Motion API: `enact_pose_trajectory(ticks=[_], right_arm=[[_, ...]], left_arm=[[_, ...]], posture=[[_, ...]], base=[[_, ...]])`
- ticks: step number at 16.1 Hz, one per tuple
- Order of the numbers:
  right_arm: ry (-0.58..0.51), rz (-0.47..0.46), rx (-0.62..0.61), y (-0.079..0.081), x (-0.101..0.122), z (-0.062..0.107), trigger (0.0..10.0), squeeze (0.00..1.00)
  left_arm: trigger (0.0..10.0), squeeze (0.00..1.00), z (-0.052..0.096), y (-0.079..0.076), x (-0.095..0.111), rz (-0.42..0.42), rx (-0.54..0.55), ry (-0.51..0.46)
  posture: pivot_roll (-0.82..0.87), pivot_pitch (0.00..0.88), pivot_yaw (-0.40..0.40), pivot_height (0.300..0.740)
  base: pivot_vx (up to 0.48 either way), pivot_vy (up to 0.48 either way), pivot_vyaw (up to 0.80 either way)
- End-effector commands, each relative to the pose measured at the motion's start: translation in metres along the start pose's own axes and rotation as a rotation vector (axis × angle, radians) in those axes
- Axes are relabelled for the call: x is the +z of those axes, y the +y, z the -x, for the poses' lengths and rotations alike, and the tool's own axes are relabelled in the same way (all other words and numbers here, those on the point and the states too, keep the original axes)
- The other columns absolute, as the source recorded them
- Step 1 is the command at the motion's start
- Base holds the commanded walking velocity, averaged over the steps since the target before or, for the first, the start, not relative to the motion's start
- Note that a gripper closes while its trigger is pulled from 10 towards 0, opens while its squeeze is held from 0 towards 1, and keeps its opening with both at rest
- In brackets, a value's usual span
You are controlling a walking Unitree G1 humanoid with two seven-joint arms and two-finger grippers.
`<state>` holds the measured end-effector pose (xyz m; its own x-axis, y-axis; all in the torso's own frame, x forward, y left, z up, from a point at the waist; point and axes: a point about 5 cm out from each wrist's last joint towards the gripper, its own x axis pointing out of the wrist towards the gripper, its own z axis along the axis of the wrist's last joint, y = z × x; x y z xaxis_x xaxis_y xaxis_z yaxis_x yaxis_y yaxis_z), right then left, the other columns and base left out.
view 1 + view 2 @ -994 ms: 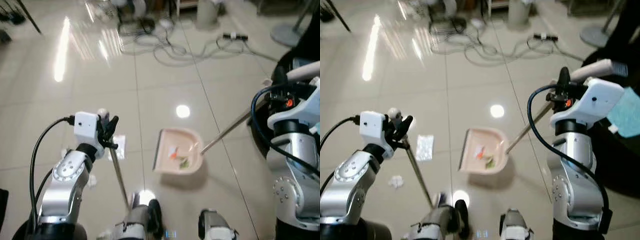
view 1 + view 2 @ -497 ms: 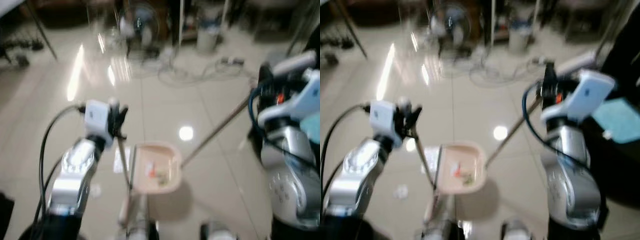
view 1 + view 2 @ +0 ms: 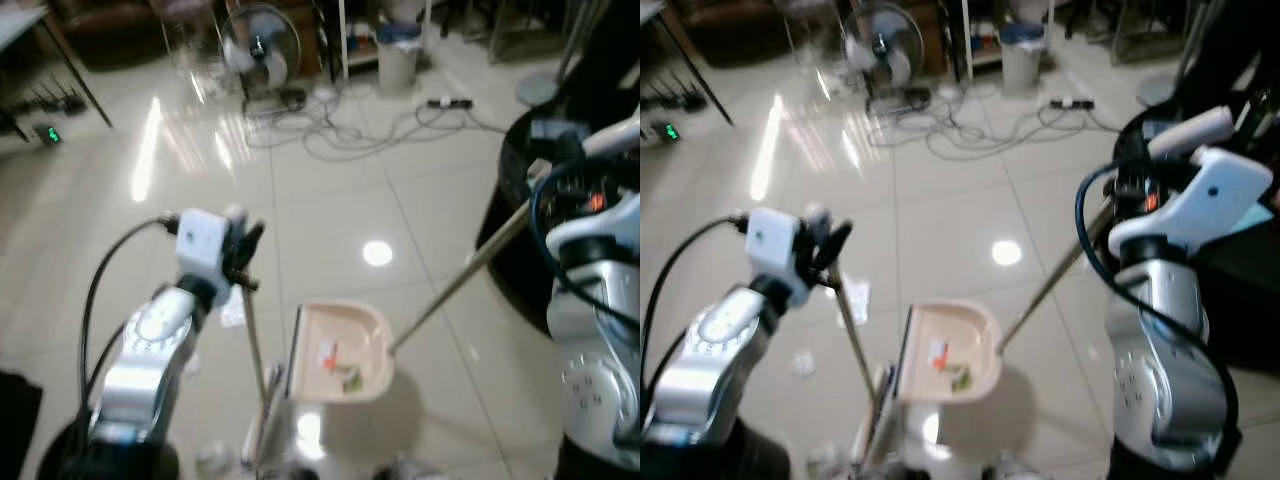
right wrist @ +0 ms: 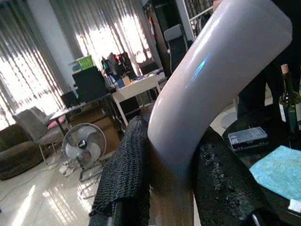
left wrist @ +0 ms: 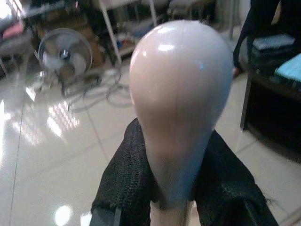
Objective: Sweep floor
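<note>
A pale pink dustpan [image 3: 340, 352] is held up off the glossy tile floor just ahead of me, with small orange and green bits [image 3: 341, 364] inside it. Its long metal handle [image 3: 455, 285] slants up to my right gripper [image 3: 1128, 190], which is shut on the pale curved grip [image 4: 211, 80]. My left gripper [image 3: 242, 252] is shut on the broom stick [image 3: 253, 335] just below its rounded pale knob [image 5: 176, 94]. The stick's lower end reaches the dustpan's open left edge. A flat white paper scrap [image 3: 856, 296] and a crumpled white bit [image 3: 803, 364] lie on the floor to the left.
A floor fan [image 3: 251, 45], loose cables [image 3: 345, 130], a power strip [image 3: 449, 102] and a bin [image 3: 398, 52] stand at the far side. A dark round table [image 3: 515, 235] sits close on the right, with a bottle [image 4: 288, 101] and blue cloth [image 4: 277, 169].
The camera has tilted up, so more of the room shows. The broom's lower end has come in against the dustpan's open edge. Both grippers keep their holds.
</note>
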<state>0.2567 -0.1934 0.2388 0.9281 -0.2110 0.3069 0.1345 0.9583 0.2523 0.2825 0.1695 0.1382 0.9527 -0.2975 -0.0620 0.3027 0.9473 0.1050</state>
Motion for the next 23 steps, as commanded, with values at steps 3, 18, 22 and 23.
enact_pose_trajectory(ticks=[3,18,22,23], right_arm=[[-0.032,-0.042,0.018,0.001,0.012,-0.004,10.0,0.0],[-0.05,0.126,0.2,0.018,0.051,-0.047,10.0,0.0],[-0.043,0.087,0.222,0.02,0.053,-0.057,10.0,0.0],[-0.043,0.086,0.222,0.02,0.053,-0.058,10.0,0.0]], left_arm=[[10.0,0.0,0.006,0.017,0.002,-0.047,0.057,0.009],[10.0,0.0,0.048,0.015,-0.052,-0.053,0.079,0.188],[10.0,0.0,0.044,0.01,-0.05,-0.042,0.085,0.181],[10.0,0.0,0.043,0.01,-0.05,-0.042,0.087,0.179]], posture=[[-0.09,0.118,0.127,0.74],[-0.1,0.044,0.052,0.74],[-0.11,0.046,0.054,0.74],[-0.11,0.046,0.055,0.74]], base=[[0.0,0.0,0.0],[0.0,0.0,0.58],[0.0,0.0,0.79],[0.0,0.0,0.79]])
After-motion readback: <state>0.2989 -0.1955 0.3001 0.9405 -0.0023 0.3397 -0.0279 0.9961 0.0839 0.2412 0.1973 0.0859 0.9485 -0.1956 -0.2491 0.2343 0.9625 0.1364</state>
